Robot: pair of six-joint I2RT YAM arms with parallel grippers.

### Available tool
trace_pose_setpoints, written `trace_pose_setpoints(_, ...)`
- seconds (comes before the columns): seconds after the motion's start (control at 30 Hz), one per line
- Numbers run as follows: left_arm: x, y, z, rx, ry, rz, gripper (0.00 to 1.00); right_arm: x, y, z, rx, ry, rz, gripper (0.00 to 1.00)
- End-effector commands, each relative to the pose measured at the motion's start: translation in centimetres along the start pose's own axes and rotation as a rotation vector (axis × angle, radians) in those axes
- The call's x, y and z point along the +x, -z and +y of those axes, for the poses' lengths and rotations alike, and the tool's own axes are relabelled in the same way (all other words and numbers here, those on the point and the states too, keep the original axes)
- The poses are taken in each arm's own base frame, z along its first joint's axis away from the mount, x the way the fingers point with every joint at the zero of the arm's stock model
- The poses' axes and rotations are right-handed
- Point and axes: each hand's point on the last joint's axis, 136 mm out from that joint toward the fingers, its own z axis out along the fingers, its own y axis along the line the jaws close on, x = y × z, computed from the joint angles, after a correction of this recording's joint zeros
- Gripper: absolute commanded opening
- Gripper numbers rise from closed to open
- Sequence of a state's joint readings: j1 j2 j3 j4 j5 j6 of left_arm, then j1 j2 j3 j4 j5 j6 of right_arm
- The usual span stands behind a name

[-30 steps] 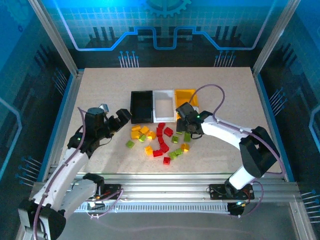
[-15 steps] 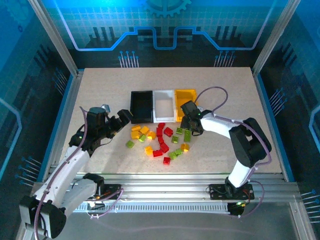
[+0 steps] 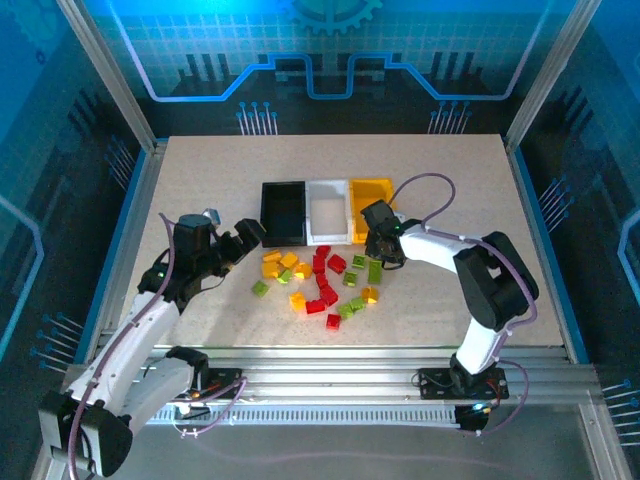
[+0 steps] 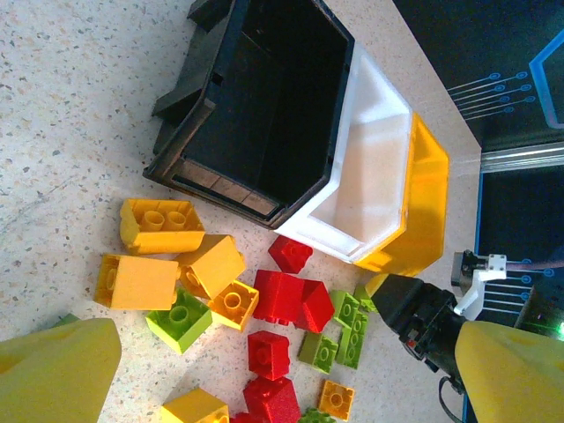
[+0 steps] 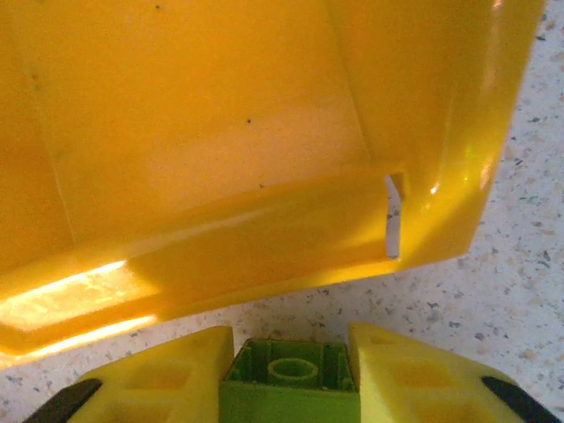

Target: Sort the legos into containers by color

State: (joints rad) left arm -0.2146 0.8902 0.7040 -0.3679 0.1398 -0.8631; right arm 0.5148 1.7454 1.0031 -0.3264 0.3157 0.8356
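R fingers [image 5: 414, 374] closed onto green lego [image 5: 289, 383] by yellow bin [image 5: 220, 132].

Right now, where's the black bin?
Top view: the black bin is the left end of the bin row, mid-table, right against the white bin, with the lego pile just on its near side.

Blue circuit-patterned walls [image 3: 450, 50] and aluminium rails [image 3: 110, 75] enclose a speckled tabletop [image 3: 450, 180].

Overhead camera looks down on the whole table [image 3: 450, 180]; wrist cameras look in low, both catching the yellow bin [image 4: 427, 198]
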Motion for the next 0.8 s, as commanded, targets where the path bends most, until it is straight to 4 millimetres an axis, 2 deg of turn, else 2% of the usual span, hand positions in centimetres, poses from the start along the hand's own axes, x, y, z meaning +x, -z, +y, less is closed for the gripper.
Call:
trace_pose_setpoints(0.0,0.6,-0.4,0.2,0.005,0.013,0.022,0.99,-0.6,1.9,-0.2,-0.041,-0.005,-0.029,0.29)
trace_pose_setpoints(0.17,0.5,-0.4,1.1,-0.019,0.02,-0.002,0.99,-2.5,6.5,1.1,-0.147,0.069,-0.097,0.28)
trace_pose_setpoints(0.27,0.4,-0.3,1.5,-0.011,0.024,-0.031,0.99,-4.5,7.7,2.2,-0.143,0.136,-0.127,0.28)
trace_pose_setpoints(0.4,0.4,0.2,1.5,0.009,0.014,-0.053,0.99,-7.7,7.0,3.2,-0.098,0.157,-0.166,0.29)
trace_pose_setpoints(0.6,1.1,0.0,2.3,-0.049,0.018,-0.001,0.99,-11.6,3.8,4.2,-0.036,0.147,-0.164,0.33)
trace_pose_setpoints(0.7,1.3,-0.5,2.3,-0.051,0.02,0.021,0.99,-12.7,3.0,5.4,-0.043,0.166,-0.161,0.45)
trace_pose_setpoints(0.77,1.3,-0.6,2.2,-0.055,0.013,0.027,0.99,-13.5,3.6,6.4,-0.079,0.175,-0.178,0.56)
